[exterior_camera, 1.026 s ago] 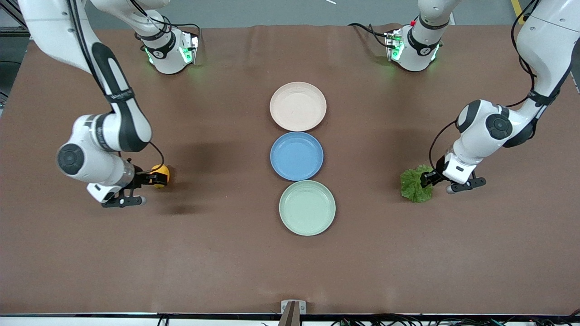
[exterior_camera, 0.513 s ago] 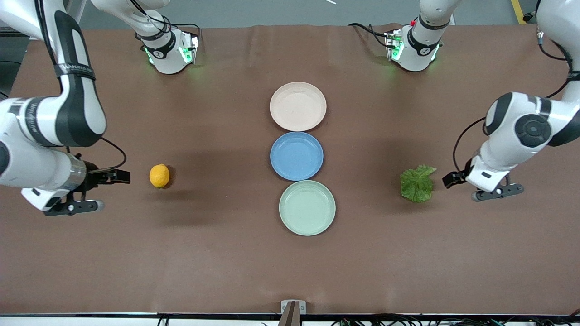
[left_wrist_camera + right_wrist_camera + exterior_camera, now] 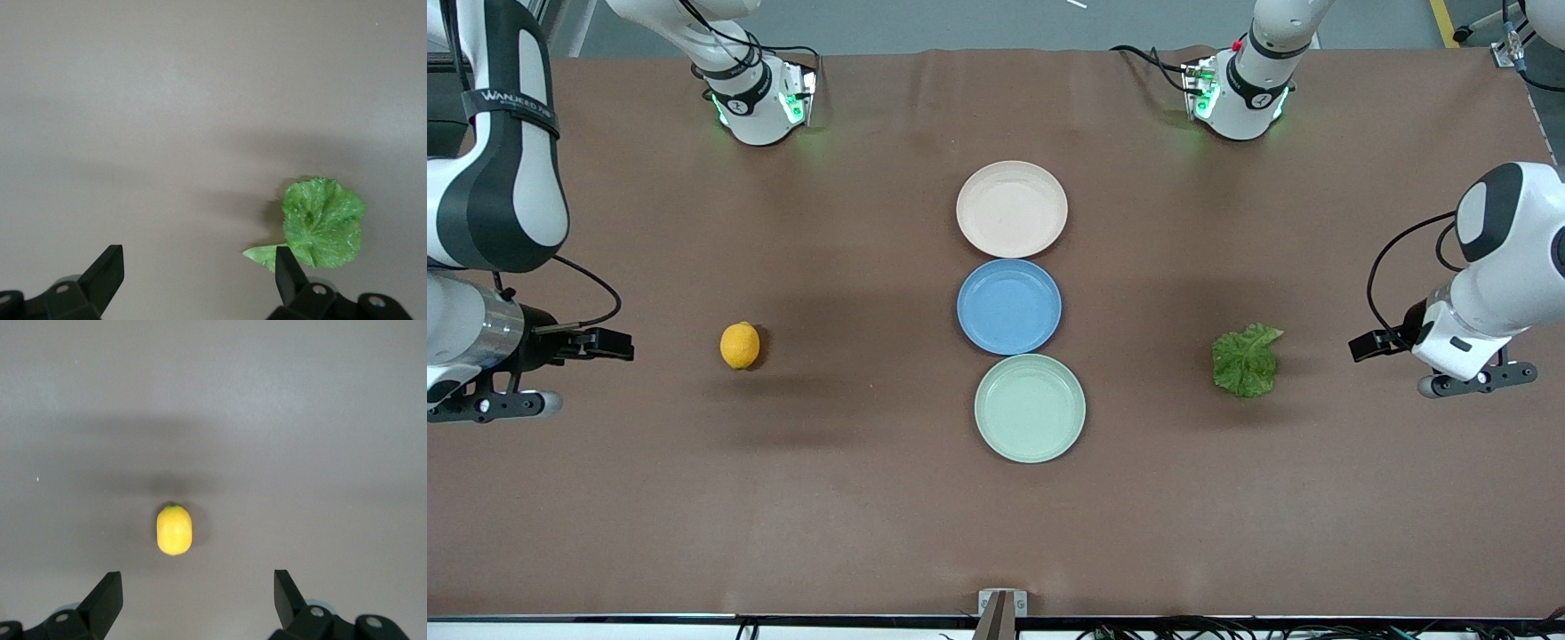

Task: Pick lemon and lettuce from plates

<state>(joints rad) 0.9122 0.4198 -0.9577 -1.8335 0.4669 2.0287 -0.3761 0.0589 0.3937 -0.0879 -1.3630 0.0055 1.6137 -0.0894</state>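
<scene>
The lemon lies on the brown table cloth toward the right arm's end, off the plates. The lettuce lies flat on the cloth toward the left arm's end. Both the beige-pink plate and the mint green plate are empty in the middle of the table. My right gripper is open and empty, well clear of the lemon at the table's end. My left gripper is open and empty, apart from the lettuce at the table's end.
A blue plate, also empty, sits between the two task plates. The arm bases stand along the edge farthest from the front camera. A small metal bracket is at the edge nearest it.
Both grippers have drawn back from the lemon and the lettuce toward their own ends of the table. The left gripper opened off the lettuce. Lemon and lettuce stayed on the cloth.
</scene>
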